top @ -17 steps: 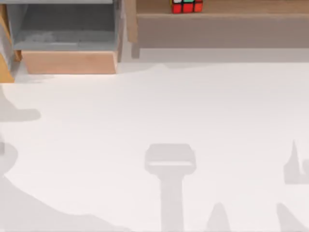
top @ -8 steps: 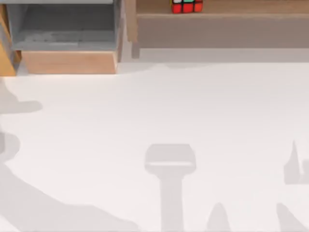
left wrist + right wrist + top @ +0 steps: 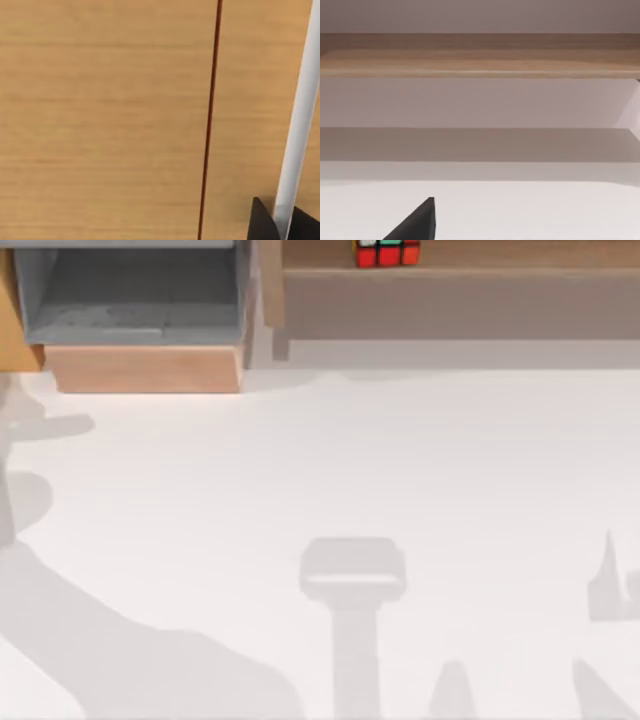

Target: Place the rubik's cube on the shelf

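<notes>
- In the top view, the rubik's cube (image 3: 387, 252) sits at the upper edge of the frame, a little right of centre, resting on the shelf (image 3: 500, 254), so we judge the placing itself as done.
- The shelf runs along the upper right of the top view as a light-brown ledge, and below it is an open space with a flat tan-grey base.
- Nothing touches the cube; no fingers are around it, and it stands square near the front lip of the ledge.
- The step in hand, as we read it, is moving the wooden door at the left, with our left gripper at its pale handle: both of our arms are out of the top view, with only grey shadows across the lower part of the desk.
- The next move calls for little more than keeping the arms well apart from the shelf, without brushing the ledge or the cube.
- The grey-lined box compartment (image 3: 130, 300) at the upper left of the top view, with its wood front, holds nothing that we can see.
- Our left gripper (image 3: 274, 225) shows as 2 dark tips in the lower right corner of the left wrist view, close against a wooden panel (image 3: 100, 120); a pale strip passes between them, and we cannot tell whether the fingers are spread or pressed together.
- Our right gripper (image 3: 417, 222) shows as 1 dark tip at the bottom of the right wrist view, facing the shelf edge across the desk; here too we cannot tell the state of the fingers.
</notes>
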Controlling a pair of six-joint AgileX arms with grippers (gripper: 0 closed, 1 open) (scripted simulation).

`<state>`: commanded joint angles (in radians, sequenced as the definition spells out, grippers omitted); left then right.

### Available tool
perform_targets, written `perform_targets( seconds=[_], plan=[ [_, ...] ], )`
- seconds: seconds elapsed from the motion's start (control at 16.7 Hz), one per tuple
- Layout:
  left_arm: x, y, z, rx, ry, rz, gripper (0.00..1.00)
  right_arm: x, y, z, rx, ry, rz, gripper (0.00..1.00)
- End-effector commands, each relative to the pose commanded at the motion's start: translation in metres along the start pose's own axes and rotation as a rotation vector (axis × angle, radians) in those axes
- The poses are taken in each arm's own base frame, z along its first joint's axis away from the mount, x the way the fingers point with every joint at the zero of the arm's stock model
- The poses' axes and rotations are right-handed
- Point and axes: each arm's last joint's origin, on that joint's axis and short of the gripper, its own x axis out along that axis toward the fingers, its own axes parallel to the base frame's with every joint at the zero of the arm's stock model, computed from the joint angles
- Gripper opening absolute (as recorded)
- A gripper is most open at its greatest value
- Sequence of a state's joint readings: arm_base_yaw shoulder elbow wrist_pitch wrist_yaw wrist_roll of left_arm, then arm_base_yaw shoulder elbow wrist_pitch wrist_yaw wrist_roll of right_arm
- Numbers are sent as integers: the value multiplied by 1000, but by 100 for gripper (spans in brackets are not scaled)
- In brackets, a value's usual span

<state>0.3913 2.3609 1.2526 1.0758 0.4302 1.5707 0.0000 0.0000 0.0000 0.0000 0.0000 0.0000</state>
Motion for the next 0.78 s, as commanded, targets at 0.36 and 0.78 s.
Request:
perform_targets(
  seconds=[0.36,0.78],
  plan=[
    [0,0,0,0,0,0,30,0,0,0,0,0,0,100],
    [0,0,0,0,0,0,83,0,0,0,0,0,0,100]
  ],
)
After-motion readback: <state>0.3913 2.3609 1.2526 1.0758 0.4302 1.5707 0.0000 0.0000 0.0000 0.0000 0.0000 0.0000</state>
